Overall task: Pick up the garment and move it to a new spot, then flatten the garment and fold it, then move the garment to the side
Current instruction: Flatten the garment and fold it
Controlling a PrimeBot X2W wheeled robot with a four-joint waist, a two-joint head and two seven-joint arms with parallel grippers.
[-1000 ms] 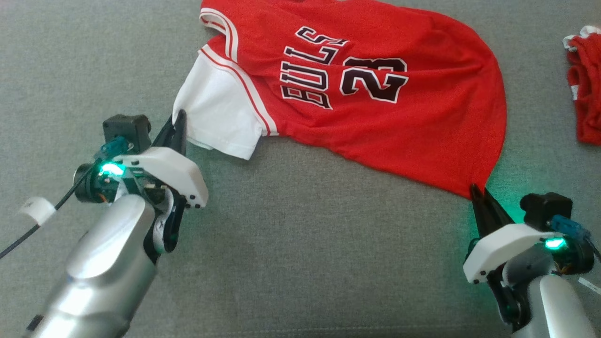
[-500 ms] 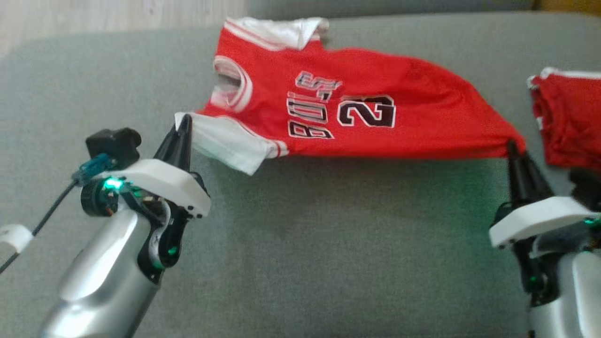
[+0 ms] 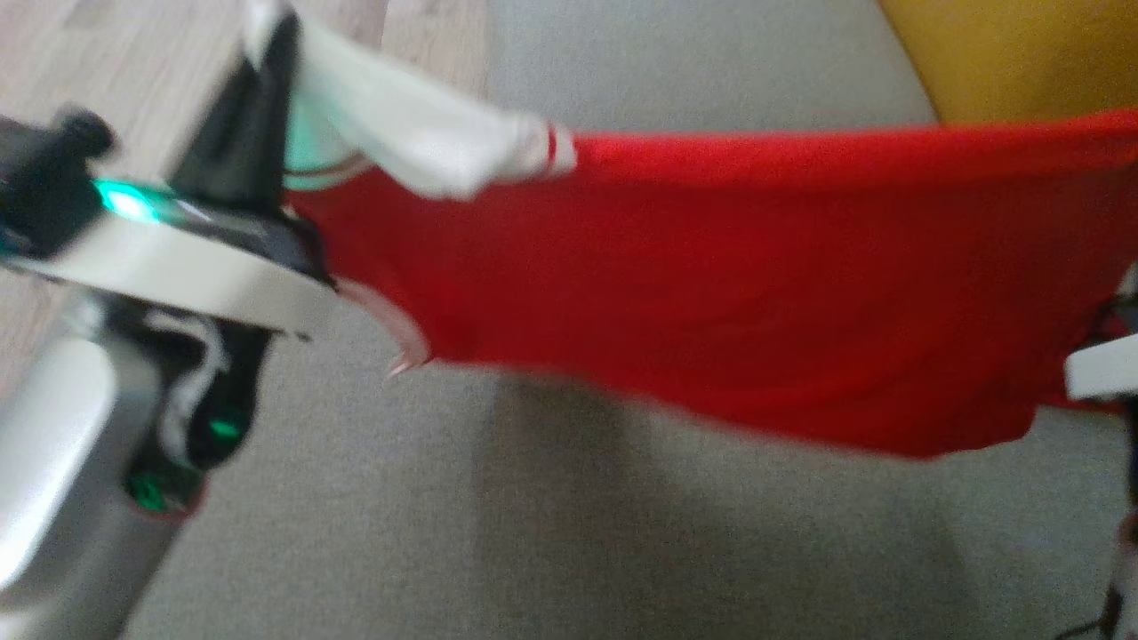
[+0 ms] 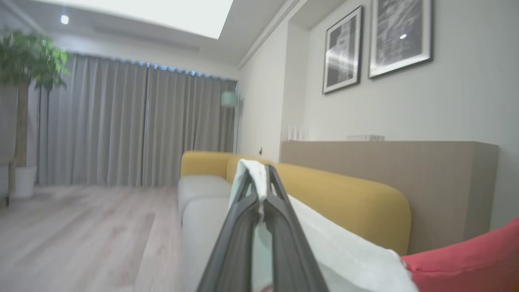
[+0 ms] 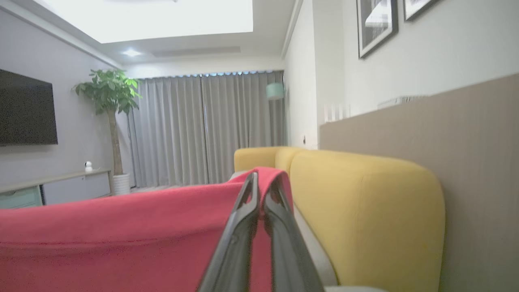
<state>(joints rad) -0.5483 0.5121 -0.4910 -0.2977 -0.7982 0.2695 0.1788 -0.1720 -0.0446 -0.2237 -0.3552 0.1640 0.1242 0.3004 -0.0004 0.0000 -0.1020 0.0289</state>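
The garment (image 3: 729,284), a red jersey with white sleeves, hangs stretched in the air above the grey sofa seat (image 3: 569,533). My left gripper (image 3: 271,36) is shut on the tip of its white sleeve at the upper left. In the left wrist view the left gripper (image 4: 259,172) pinches white cloth (image 4: 344,255) between its dark fingers. In the right wrist view my right gripper (image 5: 263,180) is shut on a red edge of the garment (image 5: 121,239). In the head view a white part of the right hand (image 3: 1102,373) shows at the right edge.
A yellow sofa backrest (image 3: 1005,58) runs along the far right, also seen as the yellow backrest (image 5: 365,211). Wooden floor (image 3: 107,53) lies beyond the sofa's left end. A brown panel wall (image 4: 385,178) stands behind the sofa.
Both grippers have lifted the garment off the seat and it now hangs taut between them. The head camera has tilted and turned, so the whole picture has shifted.
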